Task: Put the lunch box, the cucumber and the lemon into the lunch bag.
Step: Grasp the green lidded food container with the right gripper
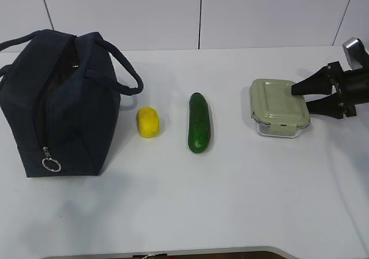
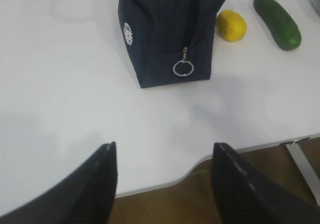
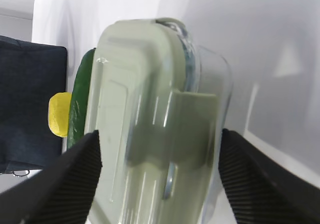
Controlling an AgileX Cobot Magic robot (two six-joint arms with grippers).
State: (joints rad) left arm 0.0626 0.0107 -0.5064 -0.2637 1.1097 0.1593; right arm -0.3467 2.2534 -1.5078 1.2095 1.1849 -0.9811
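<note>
Right gripper (image 1: 307, 95) spread wide astride lunch box (image 1: 278, 107), far right, not yet clamped | I'd centre, then close squarely on its long sides | left gripper (image 2: 165, 156) open, empty | lunch bag (image 1: 60, 97) far left

A white table (image 1: 230, 201) stands against a wall of pale panels (image 1: 127, 11) with dark seams, evenly lit.

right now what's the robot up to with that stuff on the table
The right gripper has its open jaws on either side of the small clear lunch box with the sage-green lid, not yet closed on it. The left gripper hangs open over the table's near edge, holding nothing. The bright yellow lemon and dark green cucumber lie on the white table beside the navy fabric lunch bag.
</note>
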